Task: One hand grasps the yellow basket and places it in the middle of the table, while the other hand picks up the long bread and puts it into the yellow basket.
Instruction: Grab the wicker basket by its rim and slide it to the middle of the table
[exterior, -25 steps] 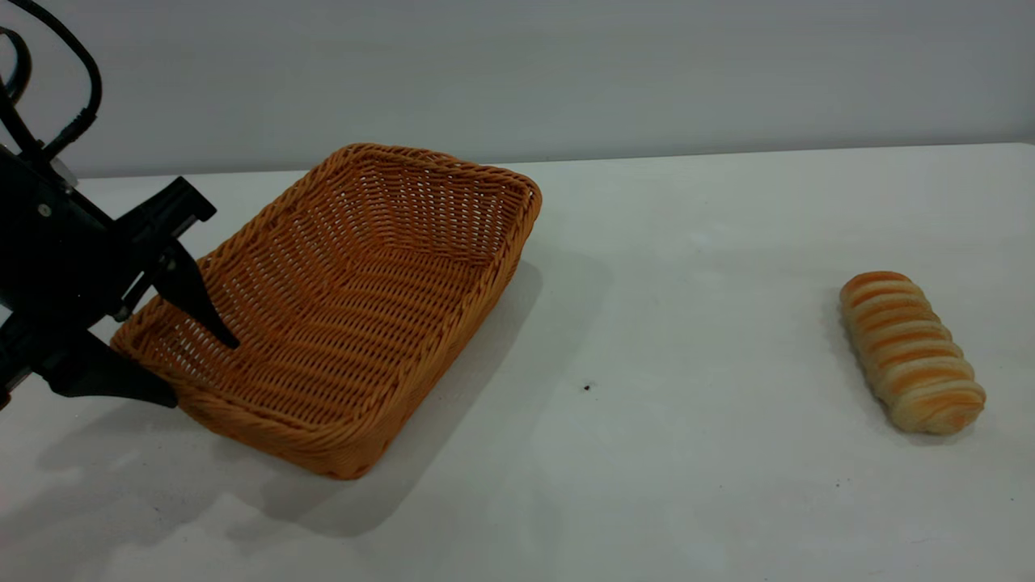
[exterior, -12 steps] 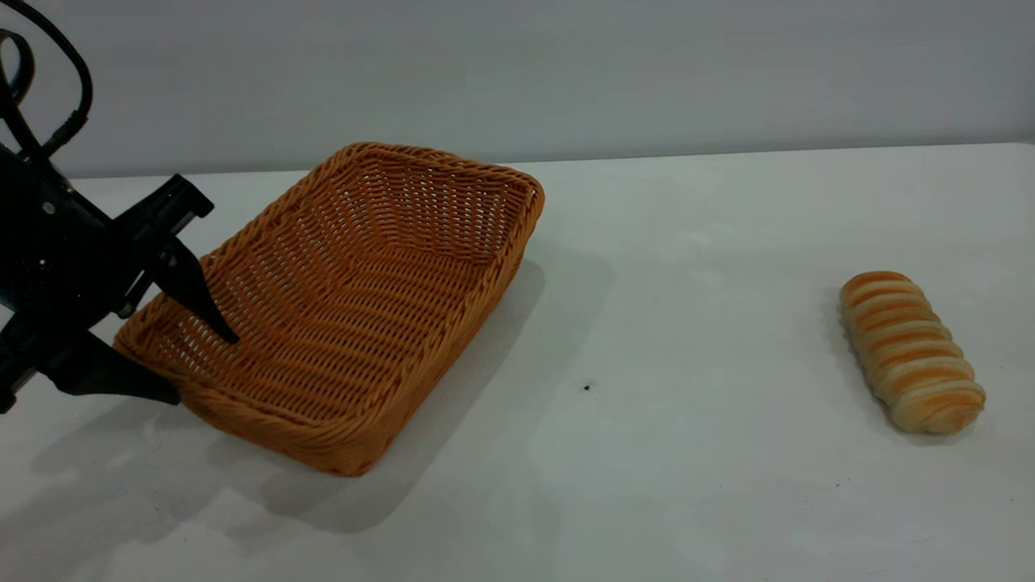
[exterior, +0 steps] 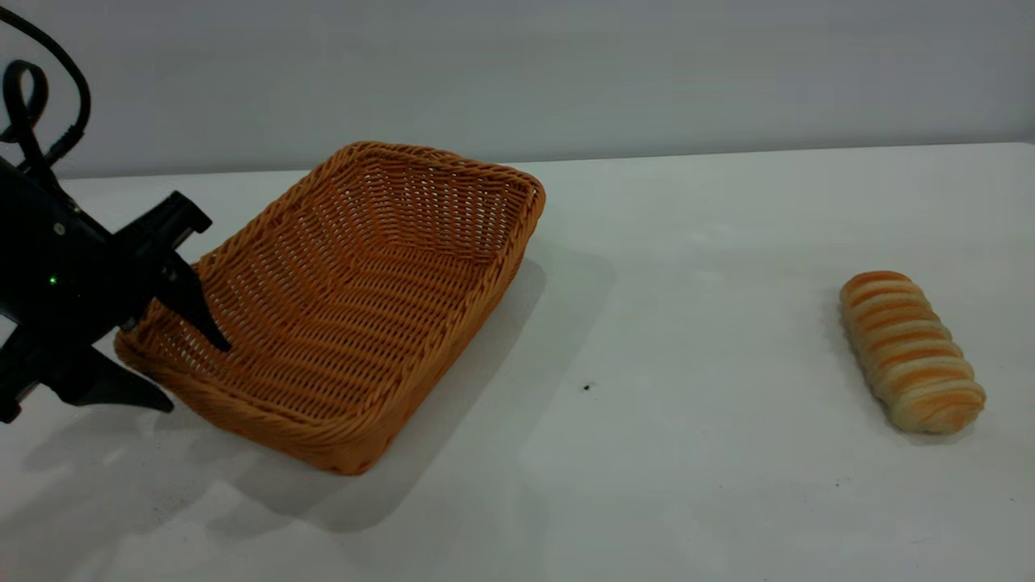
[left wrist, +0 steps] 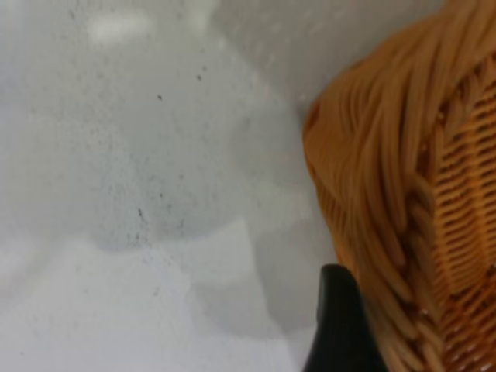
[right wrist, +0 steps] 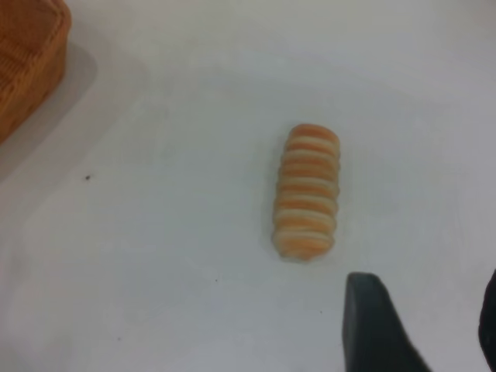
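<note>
The yellow basket (exterior: 441,214), a shallow orange-tan wicker tray, sits at the left of the table (exterior: 695,234), its near-left end tipped up a little. My left gripper (exterior: 198,376) straddles that end's rim, one finger inside and one outside, not shut on the wall. In the left wrist view the outer black finger (left wrist: 339,329) presses against the braided rim of the basket (left wrist: 395,186). The long bread (exterior: 910,352) lies alone at the far right. My right gripper (right wrist: 430,329) hovers part open well above the bread (right wrist: 308,190), apart from it. A corner of the basket (right wrist: 27,62) shows there too.
A broad stretch of bare white tabletop lies between basket and bread, marked only by a tiny dark speck (exterior: 587,388). A grey wall runs behind the table's far edge.
The left arm has shifted slightly left and down while straddling the rim, and the basket has moved a little with it. The bread has not moved.
</note>
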Controlling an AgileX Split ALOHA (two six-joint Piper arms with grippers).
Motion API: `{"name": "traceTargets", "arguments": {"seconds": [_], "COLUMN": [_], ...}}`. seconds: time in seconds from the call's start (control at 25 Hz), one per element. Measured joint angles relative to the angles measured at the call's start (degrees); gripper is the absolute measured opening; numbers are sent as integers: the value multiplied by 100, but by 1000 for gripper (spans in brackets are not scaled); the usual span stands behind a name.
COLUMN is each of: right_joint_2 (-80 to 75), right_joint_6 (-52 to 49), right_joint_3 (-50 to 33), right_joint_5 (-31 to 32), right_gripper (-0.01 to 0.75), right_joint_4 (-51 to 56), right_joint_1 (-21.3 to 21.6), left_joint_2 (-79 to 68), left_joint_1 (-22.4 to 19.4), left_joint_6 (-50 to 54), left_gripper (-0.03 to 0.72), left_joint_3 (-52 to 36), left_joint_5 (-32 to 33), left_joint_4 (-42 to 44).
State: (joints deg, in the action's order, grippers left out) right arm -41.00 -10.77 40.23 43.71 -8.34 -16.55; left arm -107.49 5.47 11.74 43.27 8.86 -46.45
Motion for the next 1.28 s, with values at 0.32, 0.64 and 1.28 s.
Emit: {"name": "traceTargets", "arguments": {"seconds": [0.32,0.64,1.28], "right_joint_2": [0,0,0], "right_joint_6": [0,0,0], "right_joint_3": [0,0,0], "right_joint_5": [5,5,11], "right_gripper": [374,374,374], "right_joint_4": [0,0,5], "right_joint_1": [0,0,0], "left_joint_2": [-383,-383,-152], "left_joint_1": [0,0,10], "left_joint_6": [0,74,-1789], "left_gripper": [477,111,111], "left_joint_3": [0,5,1030], "left_joint_5": [-181,-385,808], "left_joint_4": [-148,-296,-60]}}
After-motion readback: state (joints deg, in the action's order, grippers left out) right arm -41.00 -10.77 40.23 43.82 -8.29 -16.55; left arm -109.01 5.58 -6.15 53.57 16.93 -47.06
